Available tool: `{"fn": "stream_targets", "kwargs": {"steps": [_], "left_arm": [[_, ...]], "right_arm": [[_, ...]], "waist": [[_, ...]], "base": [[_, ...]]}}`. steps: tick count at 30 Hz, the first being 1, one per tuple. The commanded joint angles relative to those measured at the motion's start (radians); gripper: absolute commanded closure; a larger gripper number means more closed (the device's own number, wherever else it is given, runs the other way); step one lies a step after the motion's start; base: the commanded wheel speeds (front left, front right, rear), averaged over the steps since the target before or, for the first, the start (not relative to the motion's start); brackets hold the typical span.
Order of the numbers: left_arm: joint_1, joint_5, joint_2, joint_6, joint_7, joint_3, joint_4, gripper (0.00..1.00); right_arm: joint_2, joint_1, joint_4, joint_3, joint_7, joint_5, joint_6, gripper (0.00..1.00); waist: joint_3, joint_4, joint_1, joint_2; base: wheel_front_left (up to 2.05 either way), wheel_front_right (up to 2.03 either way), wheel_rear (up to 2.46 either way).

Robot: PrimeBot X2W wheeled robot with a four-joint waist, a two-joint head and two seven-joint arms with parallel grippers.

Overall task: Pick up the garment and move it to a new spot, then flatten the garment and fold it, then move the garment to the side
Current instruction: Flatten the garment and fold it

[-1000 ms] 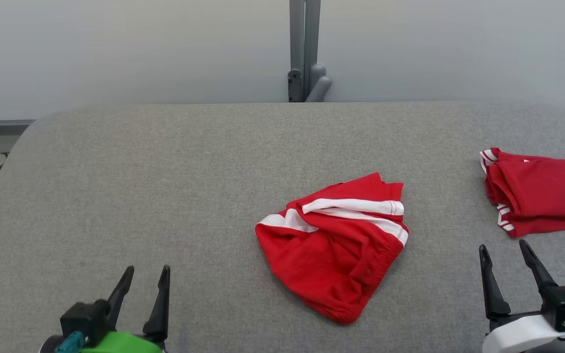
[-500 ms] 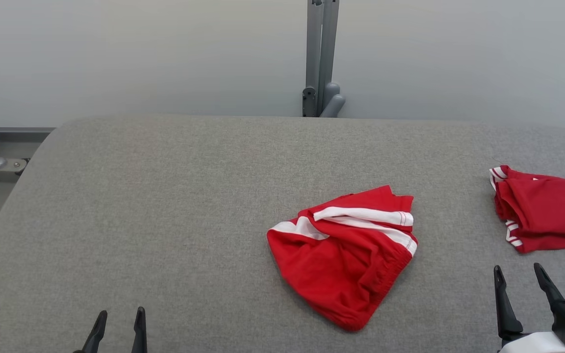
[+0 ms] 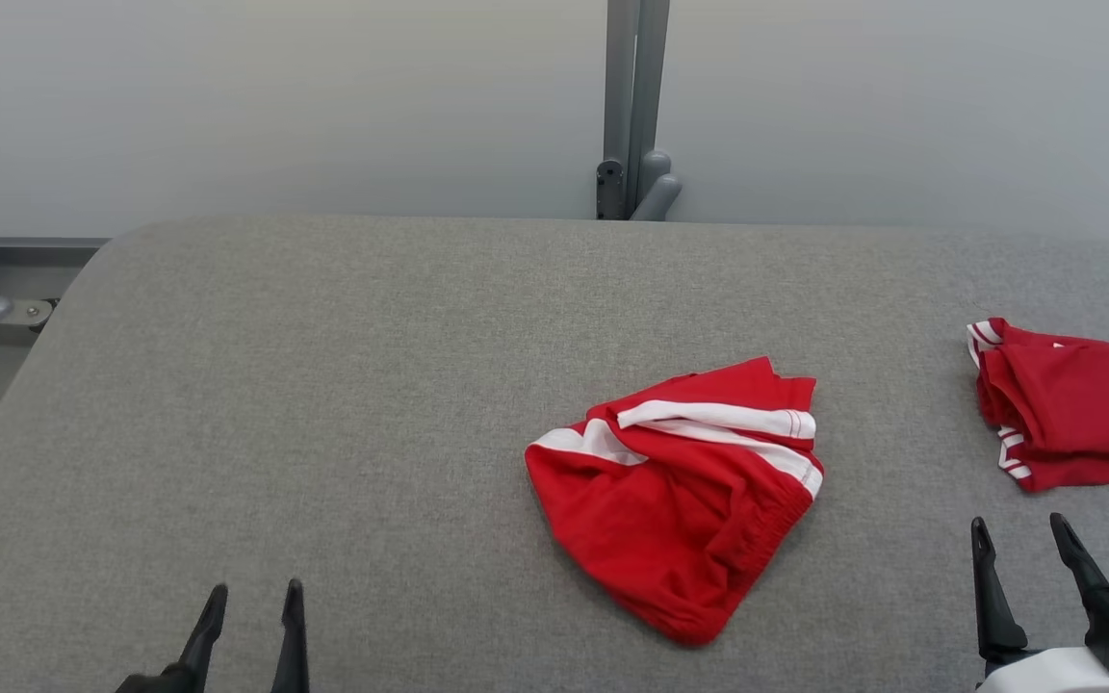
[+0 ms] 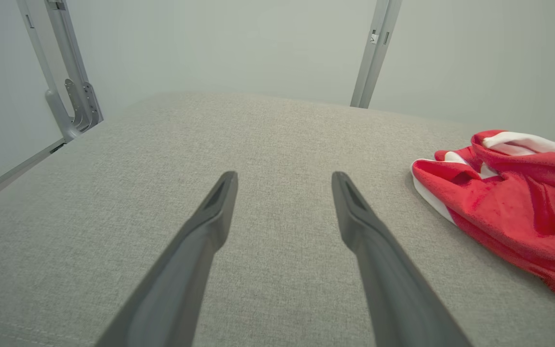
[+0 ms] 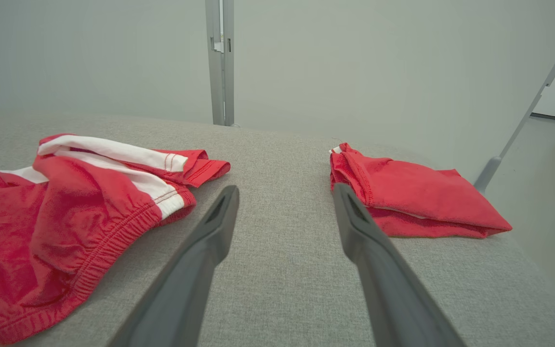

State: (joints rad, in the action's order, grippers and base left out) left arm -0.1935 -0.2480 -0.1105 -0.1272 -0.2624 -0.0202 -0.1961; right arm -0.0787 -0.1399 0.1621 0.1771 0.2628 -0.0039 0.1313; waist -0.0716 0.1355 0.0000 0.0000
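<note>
Left claw [image 3: 256, 585] wide, mostly cut off, right claw [image 3: 1018, 521] wide, folded red cloth [image 3: 1084, 404] cropped

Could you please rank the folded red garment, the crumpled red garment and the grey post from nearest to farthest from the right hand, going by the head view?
1. The folded red garment, just beyond the right hand, at the right edge of the table.
2. The crumpled red garment, off to that hand's left, mid-table.
3. The grey post, behind the far edge.
</note>
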Motion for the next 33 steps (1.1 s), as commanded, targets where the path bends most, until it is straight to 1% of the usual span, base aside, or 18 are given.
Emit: {"fn": "stream_targets", "kwargs": {"steps": [1, 4, 7, 8, 10, 13, 16, 20, 25, 26, 29, 33], "left_arm": [[0.040, 0.010, 0.008, -0.003, -0.003, -0.015, 0.008, 0.00], [0.097, 0.021, 0.031, -0.004, -0.003, -0.094, 0.007, 0.00], [0.197, 0.012, 0.046, -0.004, -0.001, -0.238, -0.014, 0.00], [0.232, 0.008, 0.049, -0.004, 0.011, -0.300, -0.028, 0.00], [0.316, -0.013, 0.053, -0.004, 0.033, -0.406, -0.054, 0.00], [0.418, -0.040, 0.055, -0.002, 0.085, -0.518, -0.121, 0.00], [0.495, -0.101, 0.059, 0.000, 0.122, -0.611, -0.151, 0.00], [0.553, -0.166, 0.057, 0.013, 0.153, -0.712, -0.167, 0.00], [0.624, -0.191, 0.057, 0.025, 0.148, -0.819, -0.153, 0.00], [0.650, -0.202, 0.056, 0.042, 0.156, -0.844, -0.176, 0.00], [0.687, -0.215, 0.056, 0.082, 0.167, -0.856, -0.252, 0.00], [0.711, -0.245, 0.057, 0.108, 0.163, -0.862, -0.364, 0.00]], "right_arm": [[-0.001, 0.009, -0.004, 0.003, 0.003, -0.005, -0.001, 0.00], [-0.002, 0.025, -0.014, 0.001, 0.003, -0.007, -0.001, 0.00], [-0.005, 0.042, -0.026, -0.005, 0.003, -0.008, -0.001, 0.00], [-0.005, 0.049, -0.030, -0.007, 0.003, -0.008, -0.001, 0.00], [-0.004, 0.076, -0.041, -0.015, 0.003, -0.010, -0.001, 0.00], [0.002, 0.108, -0.046, -0.031, 0.003, -0.012, -0.001, 0.00], [0.008, 0.139, -0.053, -0.042, 0.003, -0.011, -0.001, 0.00], [0.018, 0.152, -0.060, -0.037, 0.003, -0.015, -0.001, 0.00], [0.023, 0.168, -0.066, -0.025, 0.003, -0.016, -0.001, 0.00], [0.024, 0.176, -0.069, -0.030, 0.003, -0.015, -0.001, 0.00], [0.025, 0.189, -0.070, -0.037, 0.003, -0.015, -0.001, 0.00], [0.027, 0.196, -0.076, -0.037, 0.003, -0.015, -0.001, 0.00]], "waist": [[0.009, -0.003, 0.0000, 0.0000], [0.032, -0.012, 0.0000, 0.0000], [0.061, -0.027, 0.0000, 0.0000], [0.071, -0.035, 0.0000, 0.0000], [0.107, -0.058, 0.0000, 0.0000], [0.152, -0.109, 0.0000, 0.0000], [0.195, -0.168, 0.0000, 0.0000], [0.240, -0.230, 0.0000, 0.0000], [0.289, -0.274, 0.0000, 0.0000], [0.305, -0.287, 0.0000, 0.0000], [0.322, -0.302, 0.0000, 0.0000], [0.334, -0.311, 0.0000, 0.0000]], "base": [[0.00, 0.00, 0.00], [0.00, 0.00, 0.00], [0.00, 0.00, 0.00], [0.00, 0.00, 0.00], [0.00, 0.00, 0.00], [0.00, 0.00, 0.00], [0.00, 0.00, 0.00], [0.00, 0.00, 0.00], [0.00, 0.00, 0.00], [0.00, 0.00, 0.00], [0.00, 0.00, 0.00], [0.00, 0.00, 0.00]]}}
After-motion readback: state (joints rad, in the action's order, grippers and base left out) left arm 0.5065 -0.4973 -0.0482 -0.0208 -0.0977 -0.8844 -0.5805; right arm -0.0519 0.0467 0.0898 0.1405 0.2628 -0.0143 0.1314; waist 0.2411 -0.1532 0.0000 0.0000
